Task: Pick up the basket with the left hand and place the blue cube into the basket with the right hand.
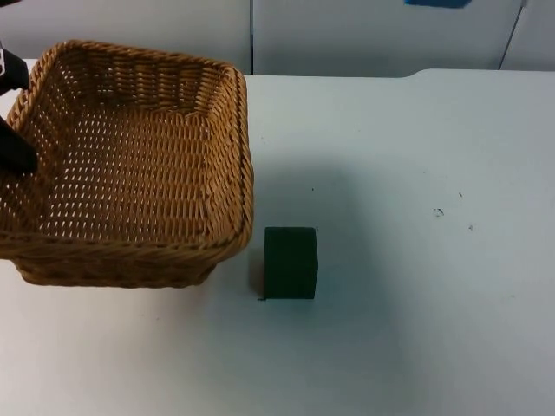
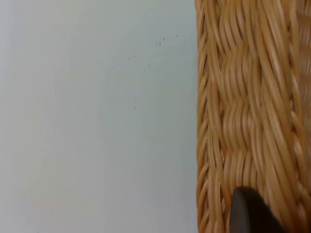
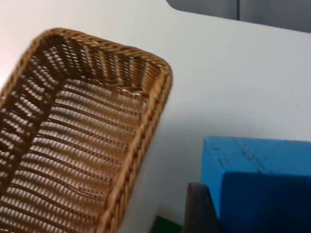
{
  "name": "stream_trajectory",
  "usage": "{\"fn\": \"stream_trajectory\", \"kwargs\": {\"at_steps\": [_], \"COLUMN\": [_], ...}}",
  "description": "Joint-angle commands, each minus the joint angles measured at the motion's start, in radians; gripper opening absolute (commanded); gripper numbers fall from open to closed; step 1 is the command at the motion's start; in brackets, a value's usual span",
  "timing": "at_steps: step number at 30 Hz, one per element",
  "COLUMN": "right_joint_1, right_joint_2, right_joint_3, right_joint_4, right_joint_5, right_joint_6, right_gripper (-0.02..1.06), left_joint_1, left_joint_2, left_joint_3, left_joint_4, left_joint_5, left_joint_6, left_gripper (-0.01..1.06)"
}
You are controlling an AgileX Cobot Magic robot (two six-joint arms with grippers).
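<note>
While left gripper [image 1: 13, 130] grips woven basket [image 1: 139, 173], right gripper [image 3: 204, 213] clamps bright blue cube [image 3: 262, 179].

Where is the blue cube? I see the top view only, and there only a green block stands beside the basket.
Observer: In the right wrist view the blue cube sits at the right gripper, off the table, apparently held.
Operator: What lies under it?
Observer: The basket, a little aside of the cube.
Operator: Does the left gripper touch the basket?
Observer: The left wrist view shows its fingertip against the woven wall.
</note>
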Motion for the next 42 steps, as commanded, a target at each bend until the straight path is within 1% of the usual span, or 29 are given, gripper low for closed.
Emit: {"fn": "stream_trajectory", "kwargs": {"at_steps": [1, 4, 9, 12, 17, 18, 21, 27, 29, 33, 36, 42], "right_joint_1": [0.024, 0.072, 0.119, 0.162, 0.193, 0.193, 0.215, 0.232, 0.234, 0.234, 0.234, 0.234], "right_joint_2": [0.01, 0.077, 0.152, 0.261, 0.374, 0.374, 0.465, 0.547, 0.586, 0.627, 0.667, 0.703], "right_joint_3": [-0.018, -0.073, -0.133, -0.226, -0.309, -0.309, -0.368, -0.418, -0.44, -0.472, -0.498, -0.508], "right_joint_4": [0.006, 0.006, 0.006, 0.006, 0.006, 0.006, 0.006, 0.015, 0.058, 0.084, 0.084, 0.086], "right_joint_5": [-0.043, -0.039, -0.037, -0.03, -0.001, -0.001, 0.018, 0.028, 0.029, 0.035, 0.034, 0.024], "right_joint_6": [-0.006, -0.006, -0.013, -0.023, -0.023, -0.023, -0.036, -0.051, -0.078, -0.096, -0.096, -0.096], "right_gripper": [0.0, 0.0, 0.0, 0.0, 0.0, 0.0, 0.0, 0.0, 0.0, 0.0, 0.0, 0.0], "left_joint_1": [0.0, 0.0, 0.0, 0.0, 0.0, 0.0, 0.0, 0.0, 0.0, 0.0, 0.0, 0.0], "left_joint_2": [-0.001, -0.001, -0.001, -0.001, -0.001, -0.001, -0.001, -0.001, -0.001, -0.001, -0.001, -0.001], "left_joint_3": [0.003, 0.003, 0.003, 0.003, 0.003, 0.003, 0.003, 0.003, 0.003, 0.003, 0.003, 0.003], "left_joint_4": [-0.027, -0.029, -0.029, -0.029, -0.029, -0.029, -0.029, -0.029, -0.032, -0.038, -0.04, -0.043], "left_joint_5": [0.01, 0.008, 0.006, 0.006, 0.006, 0.006, 0.006, 0.006, 0.006, 0.006, 0.006, 0.006], "left_joint_6": [-0.001, -0.001, -0.001, -0.001, -0.001, -0.001, -0.001, -0.001, -0.001, -0.001, -0.001, -0.001], "left_gripper": [0.0, 0.0, 0.0, 0.0, 0.0, 0.0, 0.0, 0.0, 0.0, 0.0, 0.0, 0.0]}}
